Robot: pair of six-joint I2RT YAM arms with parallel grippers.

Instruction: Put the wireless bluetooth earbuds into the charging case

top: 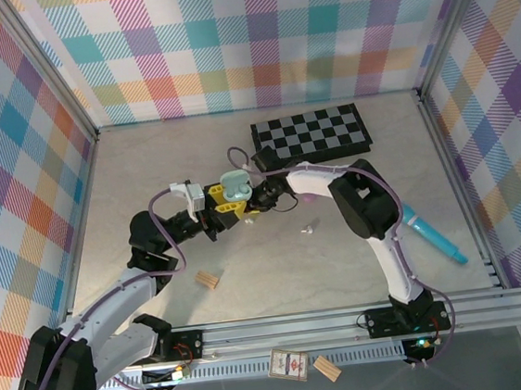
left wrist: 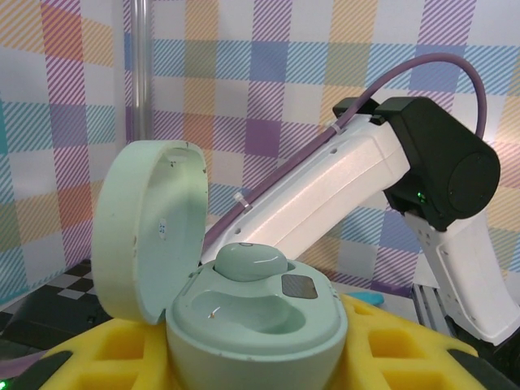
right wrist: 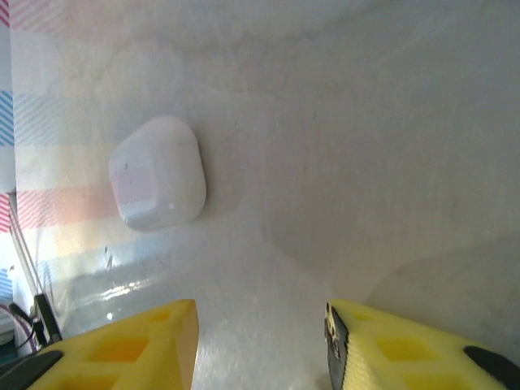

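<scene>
**Bud seated in the held case.** A pale green earbud (left wrist: 249, 262) lies in one well of the open charging case (left wrist: 256, 325). The well beside it is empty. The lid (left wrist: 146, 227) stands hinged upright on the case's left in the left wrist view.

The left gripper (left wrist: 256, 370) pinches the base of the case between its yellow fingers (left wrist: 97, 357). In the top view, this case (top: 236, 186) sits near the middle of the table (top: 146, 170), slightly toward the far edge. Whether it touches the surface cannot be told.

The right gripper (top: 259, 195) is just beside the case on its right. Its yellow fingers (right wrist: 122, 349) are spread with nothing between them. Beyond them, a white earbud rests on the table.

A white earbud (top: 308, 229) lies loose on the table, near the grippers on the side toward the near-right corner.

A tan wooden block (top: 210, 278) lies toward the near edge. A checkerboard (top: 310, 134) lies along the far edge. A blue pen-shaped object (top: 432, 233) lies near the right edge.
</scene>
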